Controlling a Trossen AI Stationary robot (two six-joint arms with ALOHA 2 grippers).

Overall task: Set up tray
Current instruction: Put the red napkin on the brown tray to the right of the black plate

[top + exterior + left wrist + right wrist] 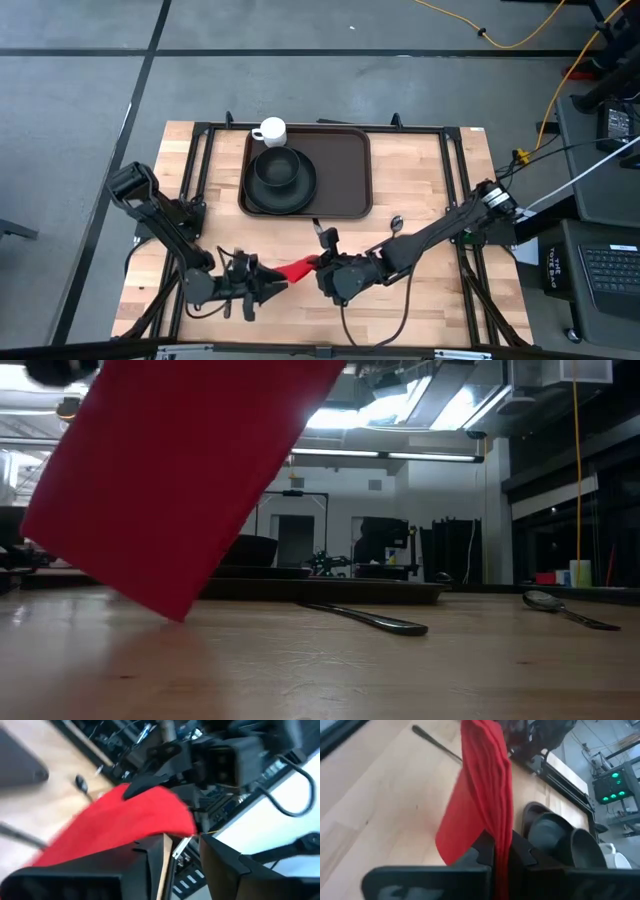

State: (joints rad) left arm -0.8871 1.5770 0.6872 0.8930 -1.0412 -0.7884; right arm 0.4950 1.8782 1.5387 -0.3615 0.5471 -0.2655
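Observation:
A red napkin [297, 268] hangs in the air near the table's near edge, between my two grippers. My right gripper [320, 270] is shut on it. My left gripper [180, 845] stands open just to the napkin's left, with one end of the cloth beside its finger [142, 865]. At the table's far side, the dark brown tray [340, 170] carries a black plate [292, 203] with a black bowl [277, 168] on it. A white cup [270, 131] stands at the tray's far left corner. My right gripper pinches a bunched, folded part of the napkin [499, 837], several layers, between its two fingers. It comes slanting down from the table's right. The cloth spreads out past the fingers toward my left gripper, and its lower corner [180, 615] hangs clear of the table. My left gripper: I cannot tell whether the cloth touches its finger.
A spoon [396, 222] lies on the wood to the right of the grippers, and a long piece of cutlery [370, 620] lies in front of the tray. Black frame rails [455, 180] run along the table's left and right sides.

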